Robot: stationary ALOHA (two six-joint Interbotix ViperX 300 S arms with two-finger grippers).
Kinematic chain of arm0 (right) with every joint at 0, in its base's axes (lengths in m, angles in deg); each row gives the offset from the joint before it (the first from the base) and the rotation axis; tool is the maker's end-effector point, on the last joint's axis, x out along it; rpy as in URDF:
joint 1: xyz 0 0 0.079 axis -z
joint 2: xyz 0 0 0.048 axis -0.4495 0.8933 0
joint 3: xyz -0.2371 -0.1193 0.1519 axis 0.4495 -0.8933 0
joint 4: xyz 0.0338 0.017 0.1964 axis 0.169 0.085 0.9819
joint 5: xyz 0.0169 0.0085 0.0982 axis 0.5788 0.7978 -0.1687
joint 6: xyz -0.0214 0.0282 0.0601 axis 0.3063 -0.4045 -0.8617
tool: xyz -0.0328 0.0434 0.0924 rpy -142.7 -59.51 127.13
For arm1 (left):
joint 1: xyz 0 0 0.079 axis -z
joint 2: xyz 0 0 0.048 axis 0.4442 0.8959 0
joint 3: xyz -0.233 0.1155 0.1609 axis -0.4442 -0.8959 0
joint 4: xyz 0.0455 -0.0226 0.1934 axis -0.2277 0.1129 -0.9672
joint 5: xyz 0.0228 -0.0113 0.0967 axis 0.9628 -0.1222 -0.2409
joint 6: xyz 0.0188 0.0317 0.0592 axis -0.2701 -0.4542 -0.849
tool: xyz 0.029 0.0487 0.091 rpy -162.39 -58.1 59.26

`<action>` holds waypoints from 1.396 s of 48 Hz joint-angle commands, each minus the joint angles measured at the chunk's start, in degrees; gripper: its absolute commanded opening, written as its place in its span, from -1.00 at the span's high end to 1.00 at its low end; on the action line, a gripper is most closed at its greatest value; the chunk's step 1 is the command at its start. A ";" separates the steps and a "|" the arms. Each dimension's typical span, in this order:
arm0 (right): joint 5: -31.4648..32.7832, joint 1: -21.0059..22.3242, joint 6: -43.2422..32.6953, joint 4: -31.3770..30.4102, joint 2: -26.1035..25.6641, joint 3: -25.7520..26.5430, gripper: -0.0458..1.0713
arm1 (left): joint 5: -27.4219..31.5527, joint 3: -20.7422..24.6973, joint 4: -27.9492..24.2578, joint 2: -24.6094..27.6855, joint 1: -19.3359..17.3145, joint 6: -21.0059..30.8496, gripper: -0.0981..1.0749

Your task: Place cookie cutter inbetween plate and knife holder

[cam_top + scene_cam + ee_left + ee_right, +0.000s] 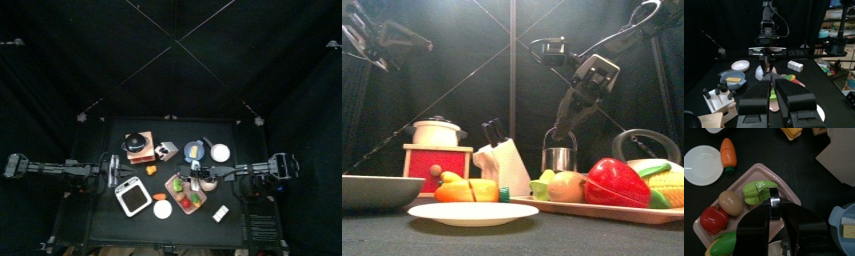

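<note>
Backdrop: black curtains (80,60) on all sides; the left wrist view alone looks past them to room shelves (839,30).
Surface (382,242): crowded; the top view gives the layout, but each item is tiny there.
Right fingers: right gripper (777,211) is clamped on the cookie cutter (775,207). The wrist view shows only the cutter's thin metal edge.
Cookie cutter, front view: a metal ring (557,160) hanging from the right arm, just right of the knife holder (505,166) and behind the tray (609,211). I cannot tell whether it touches anything below.
Under the cutter: the right wrist view shows the pink tray's rim (764,169) and a green vegetable (759,192) near the fingers.
Plate (472,213): white, front and left of the knife holder; food behind it hides part of the holder's base.
Left fingers: left gripper (771,91) is drawn almost together and holds nothing.
Cut off: a blue bowl (841,221) at the edge of the right wrist picture.
</note>
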 commanded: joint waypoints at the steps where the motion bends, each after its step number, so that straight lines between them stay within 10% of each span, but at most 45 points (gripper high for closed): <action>1: -0.70 0.44 0.00 -0.09 -1.76 1.58 -0.14 | -0.62 0.88 0.09 0.09 -0.18 -0.09 -0.06; 43: -12.66 8.53 0.00 0.35 0.09 3.60 -0.15 | -0.62 0.79 -0.18 0.09 -0.44 -0.09 -0.06; 67: -14.85 9.05 0.00 0.26 9.84 7.56 -0.18 | -0.62 0.53 -0.18 0.09 -0.35 -0.09 -0.06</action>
